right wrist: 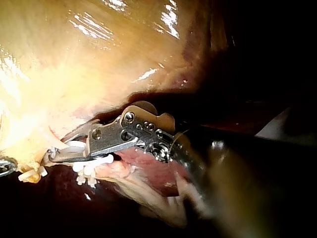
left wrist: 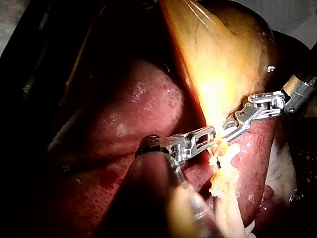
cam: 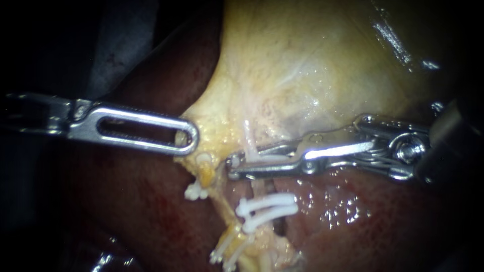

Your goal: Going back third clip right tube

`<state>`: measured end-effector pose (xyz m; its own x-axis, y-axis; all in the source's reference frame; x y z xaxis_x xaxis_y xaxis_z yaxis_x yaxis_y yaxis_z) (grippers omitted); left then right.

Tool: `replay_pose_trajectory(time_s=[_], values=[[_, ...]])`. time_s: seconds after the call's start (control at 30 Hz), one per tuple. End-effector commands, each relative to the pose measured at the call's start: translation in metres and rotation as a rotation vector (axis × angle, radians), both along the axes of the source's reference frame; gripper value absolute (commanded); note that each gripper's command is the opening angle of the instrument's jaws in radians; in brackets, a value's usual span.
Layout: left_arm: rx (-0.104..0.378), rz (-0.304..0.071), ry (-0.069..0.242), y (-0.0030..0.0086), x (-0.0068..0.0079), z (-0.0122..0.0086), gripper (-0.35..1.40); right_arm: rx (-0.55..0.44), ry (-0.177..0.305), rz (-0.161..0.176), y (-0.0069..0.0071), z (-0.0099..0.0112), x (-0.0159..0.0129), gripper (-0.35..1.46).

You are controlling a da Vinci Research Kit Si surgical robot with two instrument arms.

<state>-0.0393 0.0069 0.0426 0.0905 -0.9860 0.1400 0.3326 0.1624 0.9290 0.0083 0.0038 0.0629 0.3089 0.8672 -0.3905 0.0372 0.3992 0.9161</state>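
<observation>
Your left instrument [cam: 192,139] comes in from the left edge of the endoscope view and ends at centre left. Its windowed tool is clamped on the pale lower edge of the gallbladder [cam: 302,65], and yellow tissue shows through the window near the tip.

Your right instrument [cam: 244,162] comes in from the right edge and reaches the centre of the frame. Its tool stands apart, with a clear gap along its length. The right tube [cam: 250,135] runs down from the gallbladder and passes through that gap. A white clip [cam: 261,157] lies in the gap, across the tube.

Just below the tool, and apart from it, two further clips [cam: 267,206] sit side by side on the same tube. Left of centre, a second tube [cam: 205,171], yellow and short, carries small clips [cam: 195,191] at its lower end. Dark red liver [cam: 126,216] fills the lower left and lower right of the frame.
</observation>
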Motion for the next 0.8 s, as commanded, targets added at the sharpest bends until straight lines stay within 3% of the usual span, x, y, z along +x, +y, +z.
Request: replay_pose_trajectory(time_s=[0.03,0.37,0.57,0.8], values=[[0.0,0.0,0.0,0.0,0.0,0.0,-0.35,0.0,0.0,0.0,0.0,0.0,0.0,-0.35],[0.0,0.0,0.0,0.0,0.0,0.0,-0.35,0.0,0.001,-0.001,-0.0001,-0.0001,0.0001,-0.32],[0.0,0.0,0.0,0.0,0.0,0.0,-0.35,-0.037,0.01,-0.006,-0.0006,-0.0001,0.0004,0.39],[0.0,0.0,0.0,0.0,0.0,0.0,-0.35,-0.173,0.048,-0.019,-0.0007,-0.0001,0.0011,0.54]])
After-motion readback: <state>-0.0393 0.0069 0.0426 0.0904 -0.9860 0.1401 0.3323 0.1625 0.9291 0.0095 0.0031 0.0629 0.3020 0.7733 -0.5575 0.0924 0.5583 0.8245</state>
